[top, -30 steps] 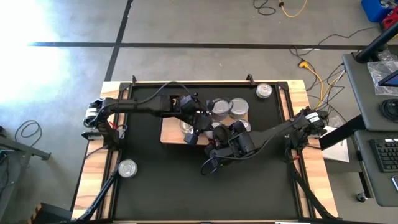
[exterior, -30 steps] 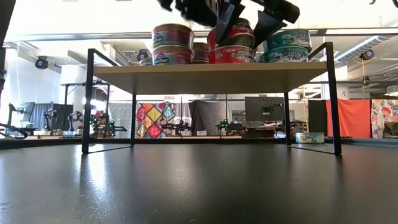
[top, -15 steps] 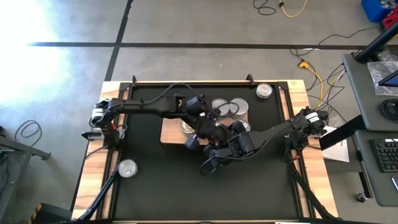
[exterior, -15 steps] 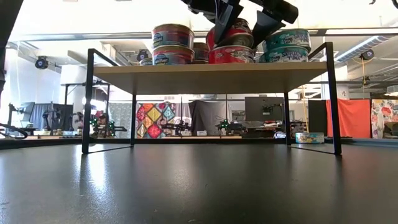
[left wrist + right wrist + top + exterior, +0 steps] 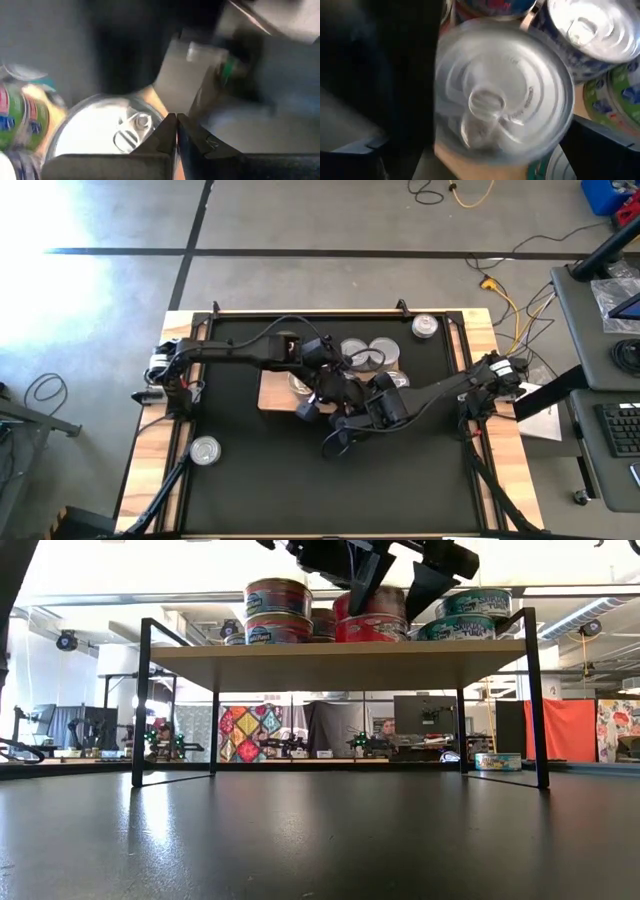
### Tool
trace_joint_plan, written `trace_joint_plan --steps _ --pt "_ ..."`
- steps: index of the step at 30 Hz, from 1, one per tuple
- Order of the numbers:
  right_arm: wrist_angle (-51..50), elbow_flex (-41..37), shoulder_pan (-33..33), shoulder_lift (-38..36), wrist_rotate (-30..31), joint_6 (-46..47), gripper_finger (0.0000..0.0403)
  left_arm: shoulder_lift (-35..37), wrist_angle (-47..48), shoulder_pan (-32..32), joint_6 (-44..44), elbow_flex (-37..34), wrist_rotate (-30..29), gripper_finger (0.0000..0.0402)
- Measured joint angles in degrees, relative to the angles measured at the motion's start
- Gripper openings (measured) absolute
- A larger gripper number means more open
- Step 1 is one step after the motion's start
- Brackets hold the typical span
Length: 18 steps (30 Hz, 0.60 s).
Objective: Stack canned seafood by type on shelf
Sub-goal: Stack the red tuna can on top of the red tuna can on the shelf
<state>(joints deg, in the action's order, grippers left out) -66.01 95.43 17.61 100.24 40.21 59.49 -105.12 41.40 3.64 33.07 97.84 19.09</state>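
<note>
The shelf (image 5: 250,662) is a pale board on black legs, standing on the black mat. Tins stand on it in stacks of two: a blue-and-red stack (image 5: 278,612) on the left, a red stack (image 5: 372,618) in the middle and a teal stack (image 5: 468,616) on the right. My right gripper (image 5: 392,582) is open above the red stack, one finger on either side of the upper red tin (image 5: 505,95). My left gripper (image 5: 175,119) is shut, its tips by the rim of a silver-lidded tin (image 5: 100,135), close beside the right gripper. My left gripper's shut fingertips slant down by the rim of the silver-lidded tin; I cannot tell whether they touch it. My right gripper's fingers (image 5: 362,575) flank the upper red tin from above. That tin rests on the lower red tin (image 5: 372,630), and I cannot tell whether the fingers touch it.
One loose tin (image 5: 204,450) lies on the mat near the left front, another (image 5: 424,326) at the far right. Both arms cross over the shelf (image 5: 272,392). The wide black mat (image 5: 300,490) lies in front of the shelf.
My left gripper, staying shut, has gone toward the table's right over the shelf, closing in on the red stack and my right gripper. My right gripper has kept still and open.
</note>
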Motion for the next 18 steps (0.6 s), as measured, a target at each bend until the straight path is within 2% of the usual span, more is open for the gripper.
trace_joint_plan --steps 6,18 --pt "-0.1 0.3 0.0 -0.1 -2.7 -0.3 0.04 0.0 1.4 0.1 -0.3 0.0 -1.2 0.0" --pt "-0.2 2.3 0.4 -0.4 -3.1 -0.6 0.04 0.8 2.1 0.3 -1.8 -0.2 -0.4 0.0"
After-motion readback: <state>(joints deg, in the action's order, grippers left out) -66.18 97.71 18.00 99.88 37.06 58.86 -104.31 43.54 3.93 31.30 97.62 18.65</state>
